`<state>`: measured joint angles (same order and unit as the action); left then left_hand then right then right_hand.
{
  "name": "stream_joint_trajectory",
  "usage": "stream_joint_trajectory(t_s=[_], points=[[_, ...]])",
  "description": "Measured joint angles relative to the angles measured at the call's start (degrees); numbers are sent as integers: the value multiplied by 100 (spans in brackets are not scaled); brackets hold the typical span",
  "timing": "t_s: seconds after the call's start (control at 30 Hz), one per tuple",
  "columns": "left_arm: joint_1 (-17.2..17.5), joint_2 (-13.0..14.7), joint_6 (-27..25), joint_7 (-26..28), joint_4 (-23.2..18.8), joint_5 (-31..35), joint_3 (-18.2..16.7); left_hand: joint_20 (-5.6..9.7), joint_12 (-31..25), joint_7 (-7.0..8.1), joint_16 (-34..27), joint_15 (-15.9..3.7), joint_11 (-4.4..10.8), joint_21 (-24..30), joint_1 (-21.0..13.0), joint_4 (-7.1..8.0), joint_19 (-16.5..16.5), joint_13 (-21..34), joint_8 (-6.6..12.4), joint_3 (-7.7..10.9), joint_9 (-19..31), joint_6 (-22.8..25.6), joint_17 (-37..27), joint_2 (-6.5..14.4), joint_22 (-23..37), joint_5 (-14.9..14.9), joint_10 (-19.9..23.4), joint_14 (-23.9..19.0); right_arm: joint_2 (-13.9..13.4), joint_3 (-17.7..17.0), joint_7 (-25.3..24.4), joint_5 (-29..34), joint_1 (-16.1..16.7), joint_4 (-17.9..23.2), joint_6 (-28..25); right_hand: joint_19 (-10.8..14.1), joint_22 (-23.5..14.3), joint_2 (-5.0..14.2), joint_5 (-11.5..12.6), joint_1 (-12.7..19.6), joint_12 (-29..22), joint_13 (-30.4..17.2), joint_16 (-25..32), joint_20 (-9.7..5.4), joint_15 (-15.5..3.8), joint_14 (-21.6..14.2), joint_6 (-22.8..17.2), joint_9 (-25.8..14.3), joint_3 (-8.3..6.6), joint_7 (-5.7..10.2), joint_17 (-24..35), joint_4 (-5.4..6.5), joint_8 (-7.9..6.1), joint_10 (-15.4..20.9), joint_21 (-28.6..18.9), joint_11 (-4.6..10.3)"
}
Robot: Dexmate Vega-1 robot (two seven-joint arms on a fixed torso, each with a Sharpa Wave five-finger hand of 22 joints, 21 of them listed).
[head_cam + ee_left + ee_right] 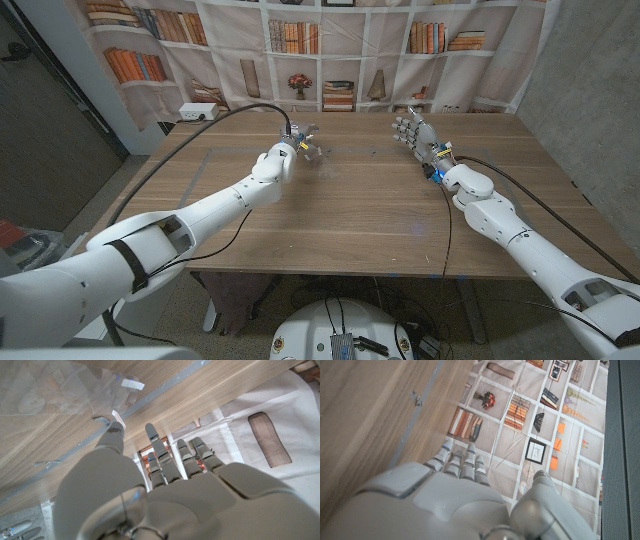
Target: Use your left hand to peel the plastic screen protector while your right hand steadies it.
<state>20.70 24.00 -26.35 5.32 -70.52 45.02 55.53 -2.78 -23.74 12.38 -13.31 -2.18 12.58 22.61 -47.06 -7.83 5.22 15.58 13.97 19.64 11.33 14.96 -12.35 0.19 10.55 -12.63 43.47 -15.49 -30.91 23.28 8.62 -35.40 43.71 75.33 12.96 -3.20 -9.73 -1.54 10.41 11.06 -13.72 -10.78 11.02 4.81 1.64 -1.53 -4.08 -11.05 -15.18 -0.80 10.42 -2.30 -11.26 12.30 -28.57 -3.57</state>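
My left hand (pixel 300 143) over far-middle table (pixel 350 215), fingers (pixel 159 452) spread, thumb tip touching small tab at edge of clear screen protector (pixel 55 390); can't tell if pinched. Protector lies on table just beside hand. My right hand (pixel 415 135) well apart at far right, palm upright, fingers apart, gripping nothing.

Wooden worktop (pixel 350 215), grey tape lines marking rectangle on its surface. Printed bookshelf backdrop (pixel 330 50) hanging behind worktop at 12 o'clock, showing books, vases, flower bunch. White power strip (pixel 197 111) at worktop's 10 o'clock corner. Black cables (pixel 180 150) trailing across worktop. Grey wall (pixel 590 90) at 3 o'clock.
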Motion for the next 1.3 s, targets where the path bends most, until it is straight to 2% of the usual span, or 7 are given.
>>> stream_joint_trajectory(t_s=[0.43, 0.53, 0.9, 1.03, 1.3], points=[[-30, -107, 91, 45, 182, -30, 45, 0, -27, 9, 0, -19, -17, 0, -21, 17, 61, 22, 13, 16, 0, 120, -5, 21, 0, 0, 104, -65, 3, -4, -8, -3, 7, 15, 15, 0, 0, 0, 0, 0, 0, 0, 0, 0, 0, 0, 0, 0, 0, -1, 0, 0, 0, 0, 49, 0], [-30, -121, 92, 38, 199, -70, 44, 0, -87, 17, 0, -16, -8, 0, -57, 25, 61, 28, 45, 24, 0, 262, -5, 58, 0, 22, 258, -146, 9, -4, -8, -11, 9, 16, 17, 0, 0, 0, 0, 0, 0, 0, 0, 0, 0, 0, 0, 0, 17, -1, 0, -17, 0, 0, 49, 0], [-13, -177, 132, 240, 301, -88, 18, 112, -238, -10, 0, -18, -18, 0, -178, -8, 236, 80, 133, 103, -1, 623, -33, 94, 0, 44, 596, -429, 25, -5, 58, -49, 13, -4, 57, 61, 0, 0, 1, 0, 0, 0, 0, -22, 0, 0, 0, 0, 32, -1, 0, -31, 0, 0, 49, 0], [-13, -180, 135, 272, 347, -82, 19, 116, -238, 21, 0, -26, -16, 0, -195, -32, 278, 80, 133, 127, -1, 654, -33, 74, 0, 44, 596, -438, 34, -5, 90, -62, 7, -32, 80, 61, 0, 0, 1, 0, 0, 0, 0, -22, 0, 0, 0, 0, 32, -2, 0, -31, 0, -20, 84, 20], [-51, -219, 145, 291, 463, -67, 40, 123, -238, -10, 0, -26, -18, -12, -195, -31, 286, 71, 133, 126, -1, 685, -32, 74, -1, 84, 564, -438, 51, -7, 138, -85, -5, -80, 110, 61, 0, 0, 1, 0, 0, 0, 0, -22, 0, 0, 0, 0, 32, -2, 0, -31, 0, -20, 84, 21]])
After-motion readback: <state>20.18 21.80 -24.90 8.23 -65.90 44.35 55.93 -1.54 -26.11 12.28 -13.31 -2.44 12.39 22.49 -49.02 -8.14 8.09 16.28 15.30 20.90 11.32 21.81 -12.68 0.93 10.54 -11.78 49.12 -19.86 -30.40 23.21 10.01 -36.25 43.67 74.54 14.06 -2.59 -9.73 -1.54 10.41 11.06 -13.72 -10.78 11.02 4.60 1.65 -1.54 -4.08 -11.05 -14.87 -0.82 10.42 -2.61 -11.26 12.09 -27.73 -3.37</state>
